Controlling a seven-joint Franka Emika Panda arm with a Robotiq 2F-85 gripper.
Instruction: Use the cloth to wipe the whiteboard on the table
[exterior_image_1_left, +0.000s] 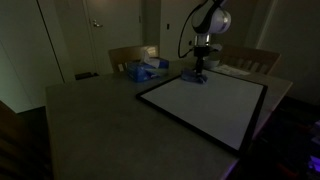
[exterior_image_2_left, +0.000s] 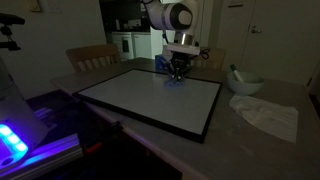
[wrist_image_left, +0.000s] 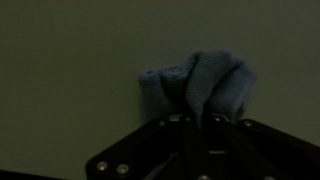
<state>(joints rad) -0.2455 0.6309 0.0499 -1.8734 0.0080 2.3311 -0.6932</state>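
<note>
Gripper: the gripper (exterior_image_1_left: 197, 73) hangs from the arm (exterior_image_1_left: 208, 20) over the far edge of the whiteboard, pointing straight down; it also shows in an exterior view (exterior_image_2_left: 177, 71) and from the bottom of the wrist view (wrist_image_left: 197, 120).
Jaws: drawn together and clamped on the blue cloth; the wrist view shows the fabric bunched between the fingers (wrist_image_left: 180, 125).
Cloth: the blue cloth (wrist_image_left: 197, 84) sits directly under the fingertips, a crumpled wad bulging out beyond them. In both exterior views (exterior_image_1_left: 195, 80) (exterior_image_2_left: 175, 79) it lies low at the board's surface; whether it presses on it cannot be told in the dim light.
Whiteboard: the whiteboard (exterior_image_1_left: 210, 105), black-framed and pale, lies flat on the table and takes up much of its middle (exterior_image_2_left: 150, 98).
Table: the table (exterior_image_1_left: 90, 120) has bare top left of the board.
Right of the board: a bowl (exterior_image_2_left: 245, 86) and, nearer, a crumpled white sheet (exterior_image_2_left: 270, 116), both well apart from the gripper.
Far side: a blue object (exterior_image_1_left: 147, 70), too dark to identify, left of the gripper; a wooden chair (exterior_image_2_left: 92, 56) behind the table.
</note>
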